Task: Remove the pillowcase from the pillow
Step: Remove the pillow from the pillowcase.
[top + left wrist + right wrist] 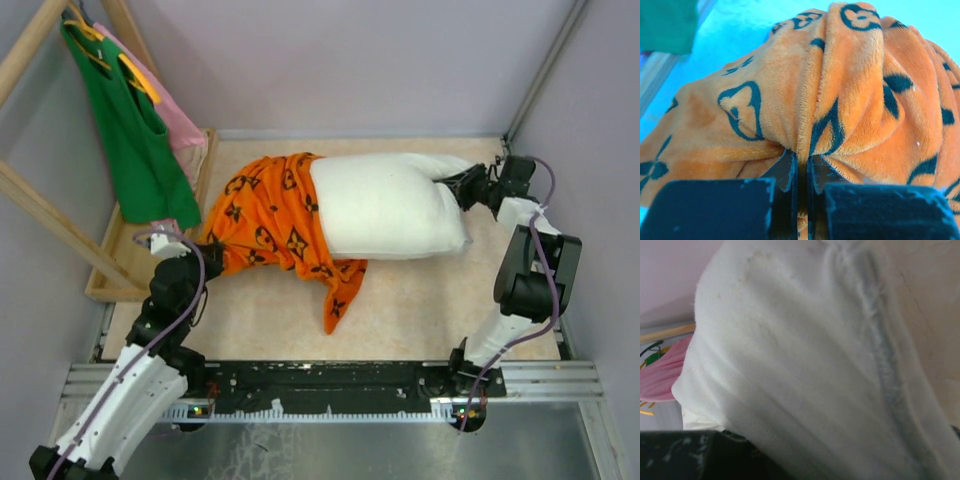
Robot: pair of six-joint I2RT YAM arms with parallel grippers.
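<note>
The orange pillowcase (270,215) with black motifs covers only the left end of the white pillow (385,205) and lies bunched on the table. My left gripper (207,252) is shut on a fold of the pillowcase (805,100) at its left edge; the fabric is pinched between the fingers (785,172). My right gripper (462,186) holds the pillow's right end, and the pillow (805,365) fills the right wrist view, hiding most of the jaws.
A green tank top (135,140) and a pink garment (180,125) hang on a wooden rack (40,205) at the back left. Walls close in the table at the back and right.
</note>
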